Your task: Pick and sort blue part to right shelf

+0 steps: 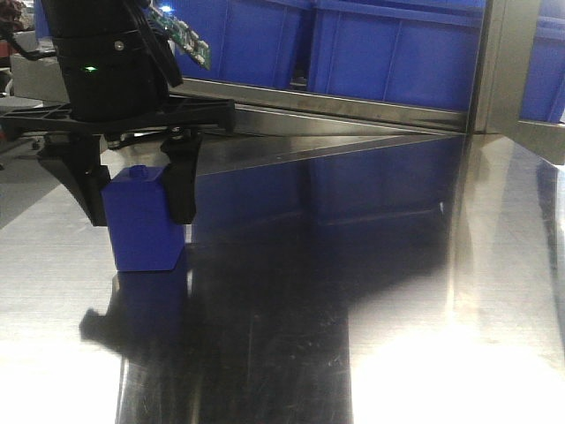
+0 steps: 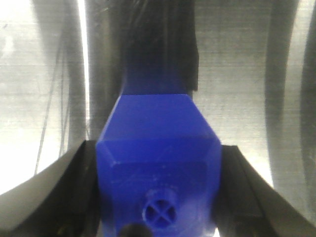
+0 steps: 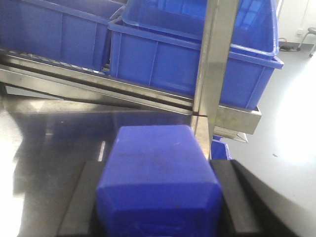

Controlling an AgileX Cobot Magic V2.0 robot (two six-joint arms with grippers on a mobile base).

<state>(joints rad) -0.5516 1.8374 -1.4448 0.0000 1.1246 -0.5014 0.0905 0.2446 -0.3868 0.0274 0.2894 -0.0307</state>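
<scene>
My right gripper (image 3: 160, 165) is shut on the blue part (image 3: 158, 173), a deep-blue block with sloped shoulders and a wide cap end towards the camera. It is held lying level above the steel table (image 3: 49, 148), pointing at the shelf. This gripper is out of the front view. My left gripper (image 1: 139, 216) is shut on a second blue block (image 1: 146, 238) that stands upright on the table (image 1: 353, 309) at the left. In the left wrist view that block (image 2: 158, 133) shows a small round crossed stud (image 2: 159, 213) between the black fingers (image 2: 81, 168).
Large blue bins (image 1: 388, 53) sit on a sloped steel shelf rail (image 1: 353, 110) behind the table. In the right wrist view the bins (image 3: 173, 64) stand close ahead. An upright steel post (image 3: 213, 59) stands just right of the held part. Another small blue piece (image 3: 220, 149) shows past it.
</scene>
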